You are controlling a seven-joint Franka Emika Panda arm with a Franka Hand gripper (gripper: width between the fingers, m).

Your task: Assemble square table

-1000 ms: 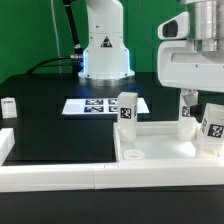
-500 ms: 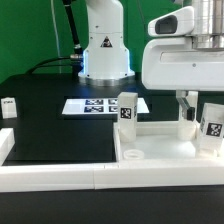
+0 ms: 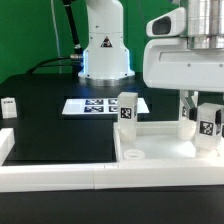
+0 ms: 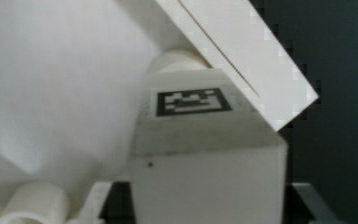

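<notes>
The square top (image 3: 150,152) lies at the near right of the bench (image 3: 60,135), with one leg (image 3: 127,108) upright at its far left corner (seating not verifiable). The hand (image 3: 205,122) straddles a second leg (image 3: 208,127) at the right; whether its fingers pinch it cannot be told. A third leg (image 3: 8,107) lies loose at the far left, so most of the assembly is judged outstanding.

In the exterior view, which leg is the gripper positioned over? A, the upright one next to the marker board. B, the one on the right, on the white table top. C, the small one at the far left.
B: the gripper has a finger on either side of the leg at the exterior view's right, on the square table top.
</notes>
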